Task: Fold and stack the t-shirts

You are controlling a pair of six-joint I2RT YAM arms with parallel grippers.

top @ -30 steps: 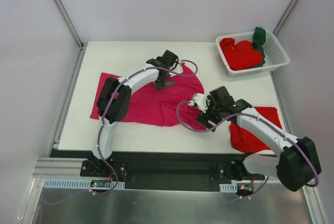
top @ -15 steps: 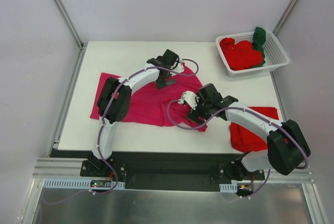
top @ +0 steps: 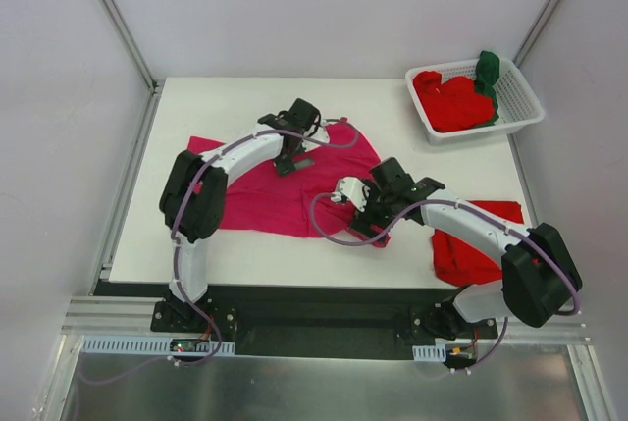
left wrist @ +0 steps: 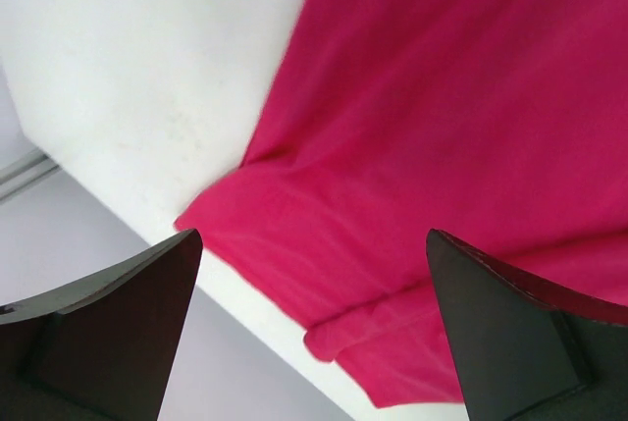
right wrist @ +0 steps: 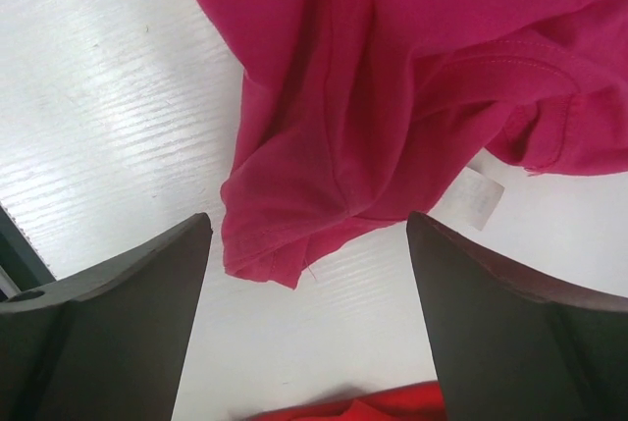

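Lying rumpled on counter (top: 245,97): magenta t-shirt (top: 260,200), corner bunched, possibly a label (right wrist: 481,195) showing; left tool (left wrist: 314,235), right tool (right wrist: 309,217) both spread above it.

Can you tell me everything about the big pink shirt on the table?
The pink t-shirt is soft, magenta cloth, spread out but rumpled on the white table. Its near right corner is bunched, with a small white label poking out. The left gripper and right gripper, both open, hang over it, holding nothing.
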